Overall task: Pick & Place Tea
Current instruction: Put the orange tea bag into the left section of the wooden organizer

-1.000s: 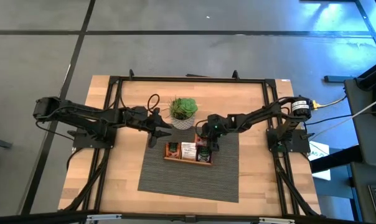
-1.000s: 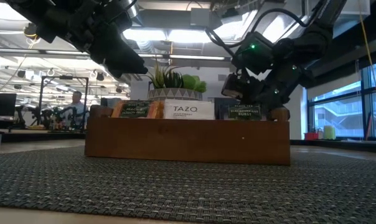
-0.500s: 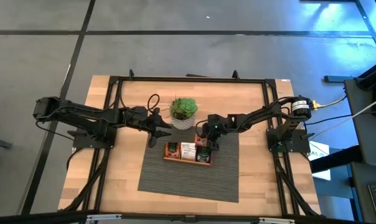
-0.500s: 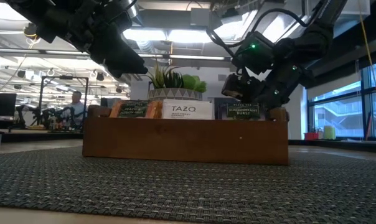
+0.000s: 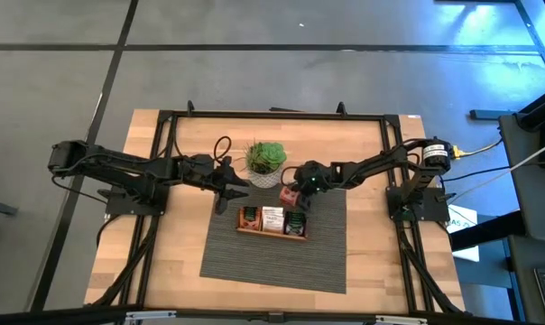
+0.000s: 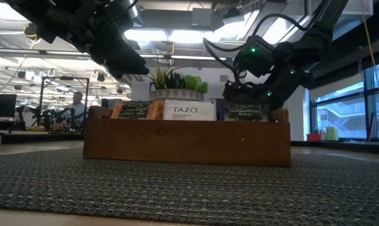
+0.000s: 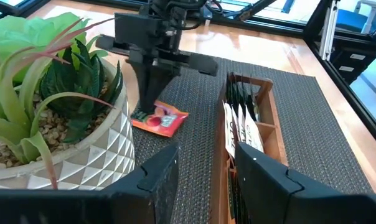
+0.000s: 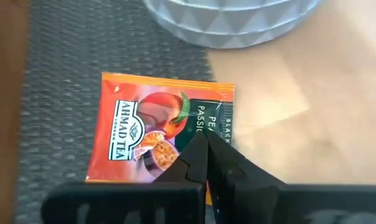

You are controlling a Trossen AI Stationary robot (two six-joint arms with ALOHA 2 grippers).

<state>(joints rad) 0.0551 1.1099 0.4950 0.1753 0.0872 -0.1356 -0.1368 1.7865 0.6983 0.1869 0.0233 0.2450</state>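
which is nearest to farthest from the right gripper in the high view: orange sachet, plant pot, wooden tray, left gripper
1. orange sachet, right at the right gripper.
2. plant pot and wooden tray: too close to call, pot behind, tray in front.
3. left gripper, across on the mat's left edge.

Even overhead light; low view backlit; arms silhouetted

1. The white faceted plant pot (image 8: 228, 18) is cut off by the right wrist view's edge; only its lower curve shows.
2. The orange-red flat square tea sachet (image 8: 157, 127) has its near edge hidden behind the right gripper (image 8: 206, 155).
3. Small print on the sachets in the long brown wooden tray (image 6: 186, 143) is unreadable.
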